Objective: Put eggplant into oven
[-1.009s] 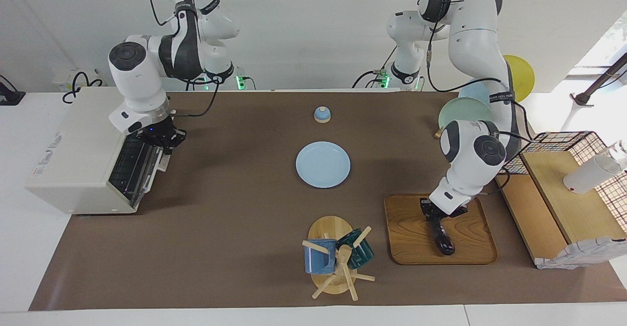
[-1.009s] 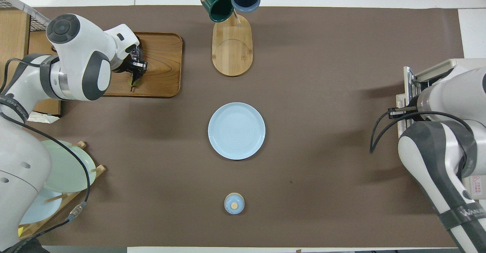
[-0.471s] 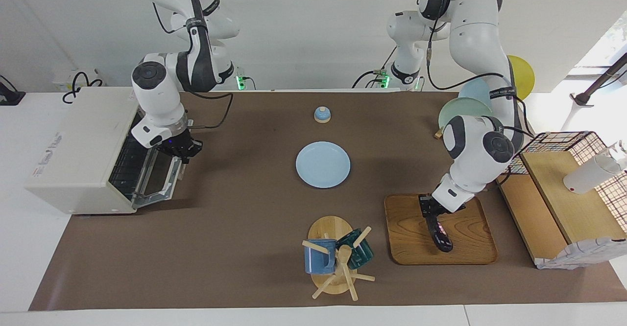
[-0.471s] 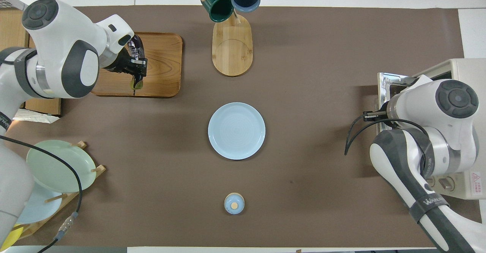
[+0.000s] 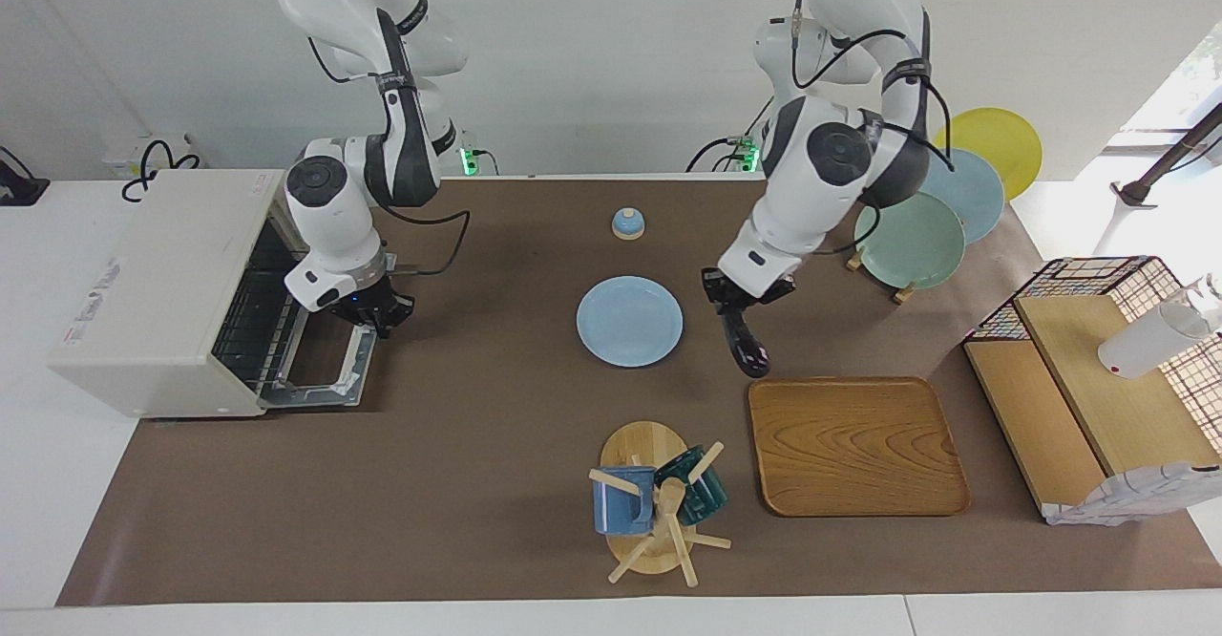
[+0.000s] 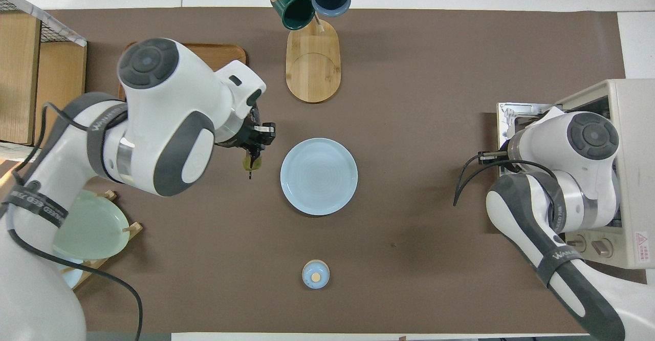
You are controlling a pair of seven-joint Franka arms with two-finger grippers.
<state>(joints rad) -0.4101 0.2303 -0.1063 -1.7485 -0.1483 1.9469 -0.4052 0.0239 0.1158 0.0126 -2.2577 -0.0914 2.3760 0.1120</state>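
While the left gripper (image 5: 737, 304) is hanging in the air over the brown desk (image 5: 477, 464) between the light blue plate (image 5: 629, 321) and the wooden tray (image 5: 856, 445), its fingers are gripping the dark eggplant (image 5: 746, 347) by its upper end, the fruit dangling clear of the surface. The right gripper (image 5: 374, 313) is sitting with fingers closed on the handle edge of the oven (image 5: 153, 292) door (image 5: 320, 369), which is lying open and down in front of the oven at the right arm's end of the desk.

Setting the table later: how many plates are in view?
4: a blue plate mid-table; green, blue and yellow plates racked toward the left arm's end. Others may be hidden.
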